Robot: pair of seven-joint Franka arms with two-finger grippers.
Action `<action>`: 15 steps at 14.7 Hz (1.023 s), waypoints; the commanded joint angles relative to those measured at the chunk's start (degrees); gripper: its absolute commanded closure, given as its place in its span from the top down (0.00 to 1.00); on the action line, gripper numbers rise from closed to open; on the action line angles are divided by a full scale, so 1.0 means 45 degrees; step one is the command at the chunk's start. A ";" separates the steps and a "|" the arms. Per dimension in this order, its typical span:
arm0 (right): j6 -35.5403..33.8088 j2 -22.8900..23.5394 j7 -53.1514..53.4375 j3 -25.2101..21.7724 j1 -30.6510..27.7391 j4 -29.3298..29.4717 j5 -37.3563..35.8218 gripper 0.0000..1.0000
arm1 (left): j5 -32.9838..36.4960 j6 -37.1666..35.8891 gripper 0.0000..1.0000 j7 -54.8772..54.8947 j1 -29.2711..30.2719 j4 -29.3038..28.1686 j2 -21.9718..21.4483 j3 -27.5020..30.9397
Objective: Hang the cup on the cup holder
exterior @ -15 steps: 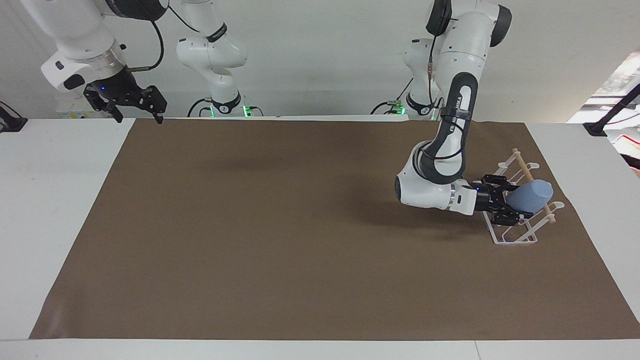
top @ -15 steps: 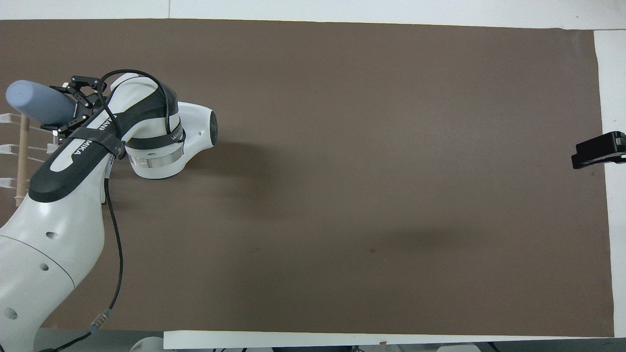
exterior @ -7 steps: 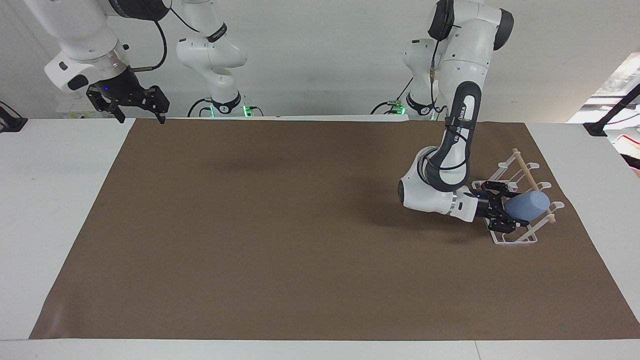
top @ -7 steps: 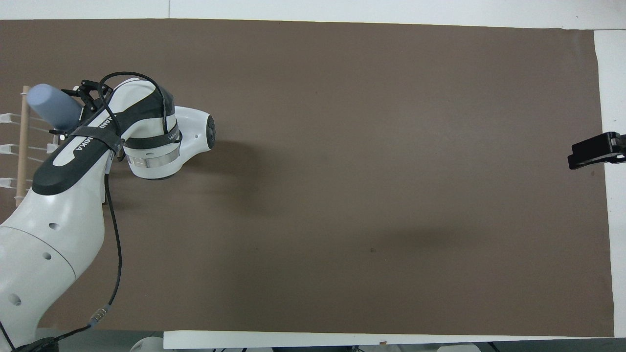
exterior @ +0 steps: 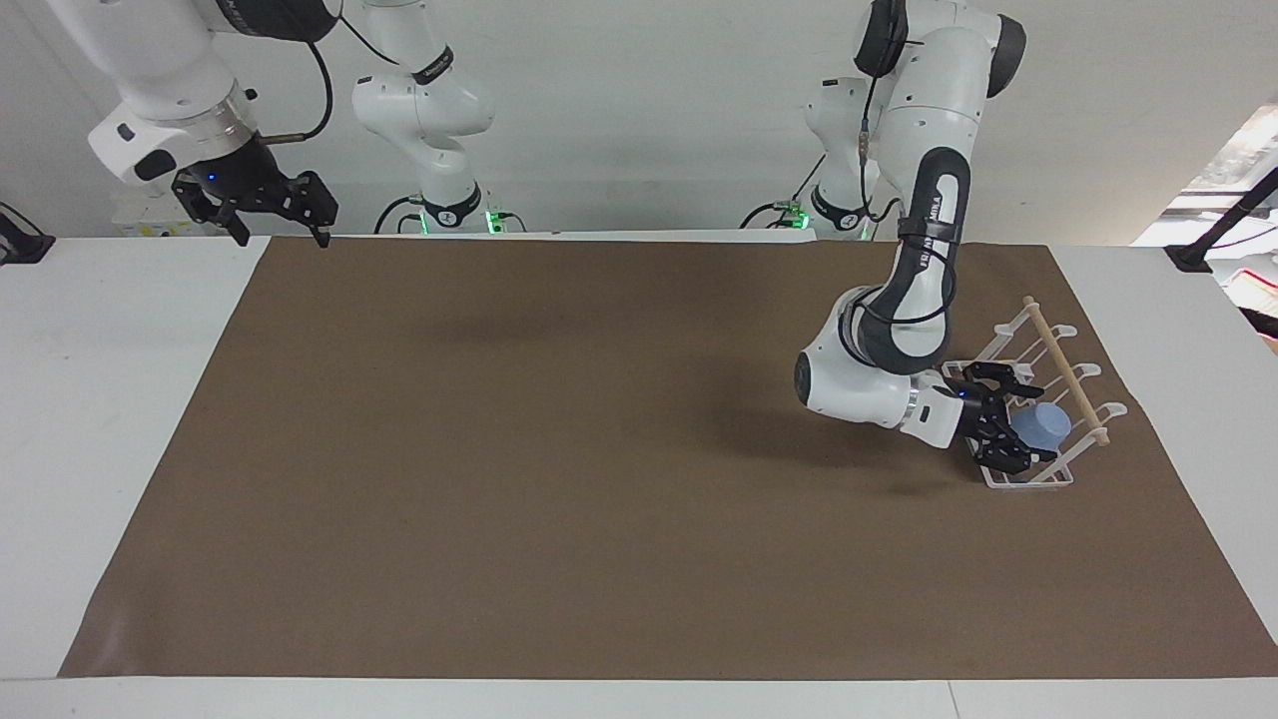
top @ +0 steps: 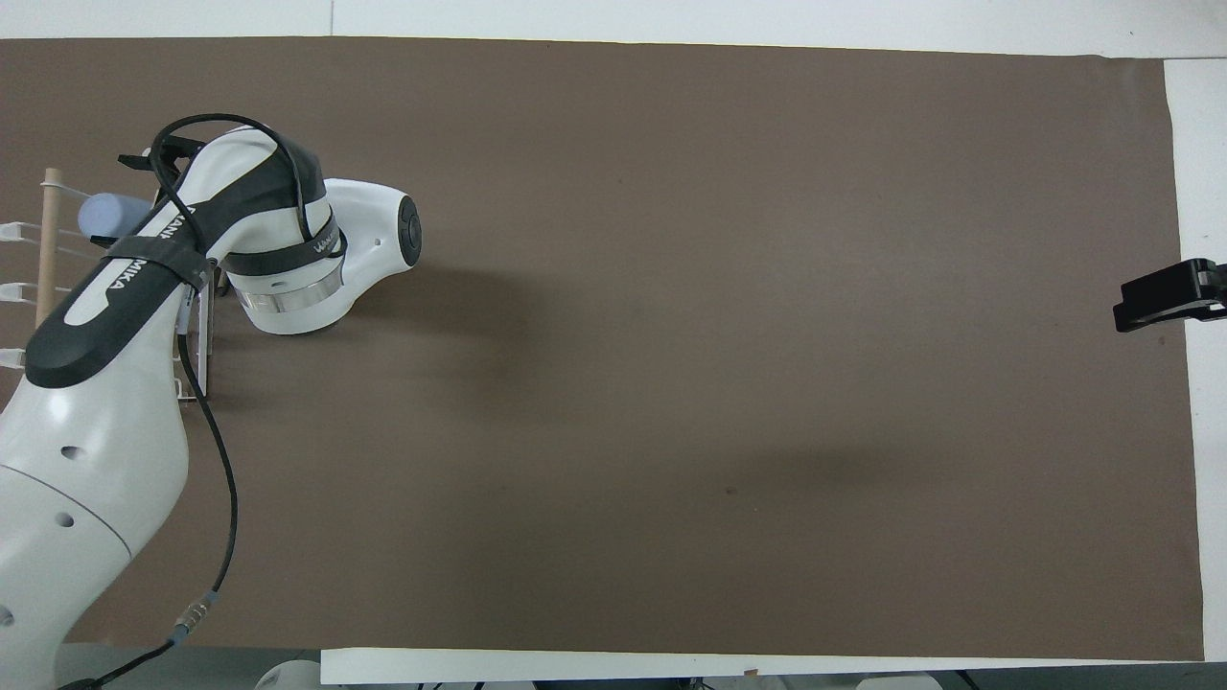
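The light-blue cup [exterior: 1050, 425] lies tilted among the prongs of the white wire cup holder [exterior: 1033, 483], just under its wooden dowel [exterior: 1056, 352], at the left arm's end of the table. My left gripper [exterior: 1032, 427] reaches sideways into the rack and is open around the cup. In the overhead view the cup [top: 107, 213] shows beside the dowel [top: 45, 251], and the left arm hides most of the gripper. My right gripper [exterior: 280, 240] is open and empty, waiting high over the table edge nearest the robots at the right arm's end; it also shows in the overhead view [top: 1165, 302].
A brown mat [exterior: 559, 449] covers most of the white table [exterior: 90, 399]. The left arm's wrist [exterior: 849, 384] hangs low over the mat beside the rack.
My left gripper has opened fully, and the cup has moved from above the dowel down in among the rack's prongs. The cup's base still points toward the left arm's end of the table. The right arm has barely moved.
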 commanded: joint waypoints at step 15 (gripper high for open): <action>-0.0074 -0.0033 -0.0260 0.0031 -0.0088 -0.0041 0.0030 1.00 | -1.4525 0.2804 1.00 1.8283 0.3384 -0.0201 -0.5957 0.0204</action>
